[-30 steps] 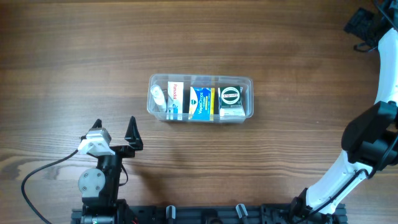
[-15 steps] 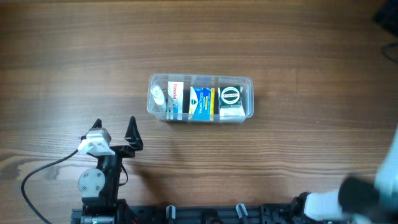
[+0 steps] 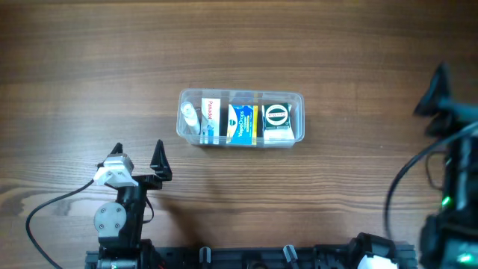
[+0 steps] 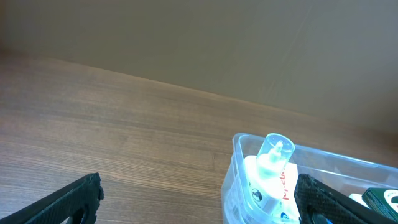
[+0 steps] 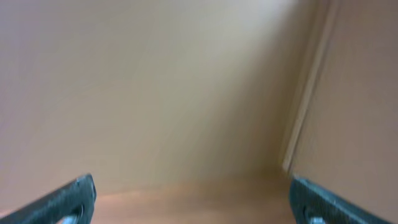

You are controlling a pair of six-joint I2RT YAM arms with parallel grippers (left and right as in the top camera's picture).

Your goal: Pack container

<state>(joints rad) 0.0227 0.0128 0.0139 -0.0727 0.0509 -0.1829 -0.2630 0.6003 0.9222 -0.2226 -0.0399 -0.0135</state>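
Observation:
The container (image 3: 240, 93), a clear rectangular tub, stands at the table's centre. It holds a small white dropper bottle (image 3: 190, 116) at its left end. Next to that are a white box with red print (image 3: 213, 110), a blue and yellow box (image 3: 243, 123) and a black box with a round logo (image 3: 277, 114). My left gripper (image 3: 138, 149) is open and empty, near the front edge, left of the container. The left wrist view shows the container's left wall (image 4: 239, 158) and the bottle (image 4: 273, 152) between the spread fingers (image 4: 199, 193). My right gripper (image 3: 441, 93) is at the right edge; its wrist view shows it open (image 5: 193, 190) and empty, facing a wall.
The wooden table (image 3: 89, 67) surrounds the container. A black cable (image 3: 52, 205) runs from the left arm's wrist towards the front left. The right arm (image 3: 448, 202) stands at the front right corner. A beige wall (image 4: 186, 37) rises behind the table's far edge.
The right arm has swung away from the far right corner; its gripper now sits higher above the right edge. The left arm and the container have not moved.

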